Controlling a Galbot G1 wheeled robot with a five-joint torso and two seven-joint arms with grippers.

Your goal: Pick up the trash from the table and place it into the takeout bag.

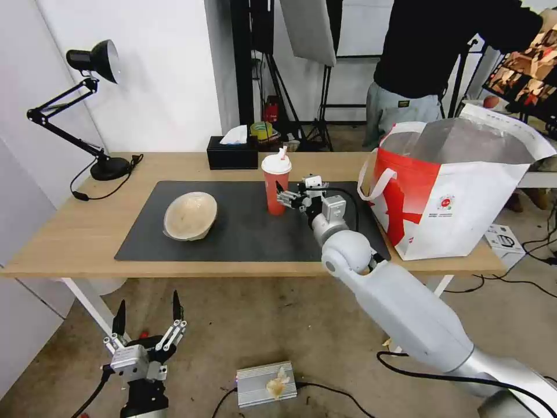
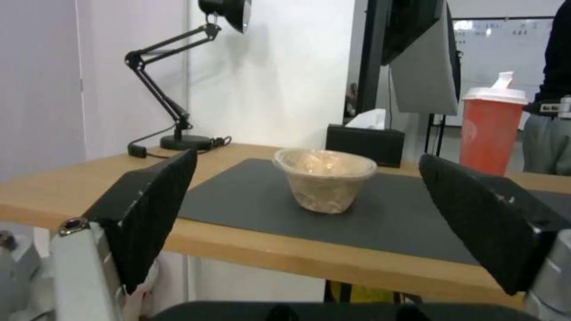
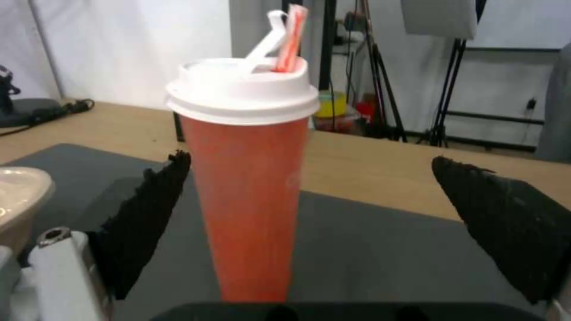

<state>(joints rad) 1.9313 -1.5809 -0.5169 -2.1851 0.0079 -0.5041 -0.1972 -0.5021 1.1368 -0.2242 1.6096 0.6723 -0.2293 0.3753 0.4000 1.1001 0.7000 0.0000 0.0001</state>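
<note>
Tall red cup with white lid and straw (image 1: 276,183), upright on the large dark grey mat (image 1: 243,232) of the light-wood table (image 1: 69,232). Right gripper (image 1: 285,197) just beside the cup, fingers spread; contact cannot be judged. Beige paper-pulp bowl (image 1: 190,216) well apart from the cup, on the same mat. White insulated takeout bag with red side panel (image 1: 452,191) beyond the arm, mouth open. Left gripper (image 1: 148,325) below the table edge, fingers spread, empty.
</note>
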